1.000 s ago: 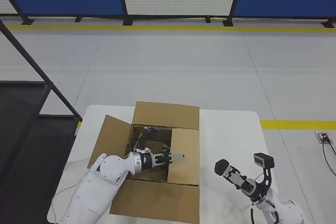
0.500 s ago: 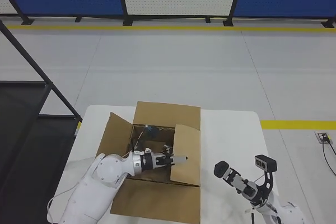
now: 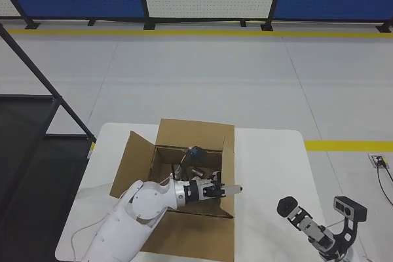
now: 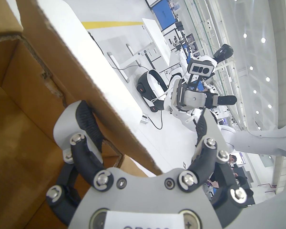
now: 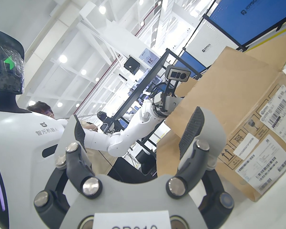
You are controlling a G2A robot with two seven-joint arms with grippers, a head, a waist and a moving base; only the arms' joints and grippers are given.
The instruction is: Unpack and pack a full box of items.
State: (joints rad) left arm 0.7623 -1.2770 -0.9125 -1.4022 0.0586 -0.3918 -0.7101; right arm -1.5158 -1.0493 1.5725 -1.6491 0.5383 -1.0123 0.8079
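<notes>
Cardboard box [image 3: 196, 134], top open. Stands mid-way across the white table [image 3: 275, 157]. Rear, left and near flaps folded outward; right flap [image 3: 228, 171] raised nearly upright. Holds several small items [image 3: 185, 172]; too small to identify.

Left gripper [image 4: 144, 109]: positioned over the top edge of the right flap, straddling it. Fingers apart, not clamped. One finger [image 4: 85, 120] inside the box, close against the cardboard; the other [image 4: 205, 129] outside, over the table and clear of the flap.

Right gripper [image 5: 137, 114]: located to the right of the box, well apart from it, near the table's right edge. Fingers spread, nothing between them. Faces the outer side of the box, which carries white labels [image 5: 264, 148].
</notes>
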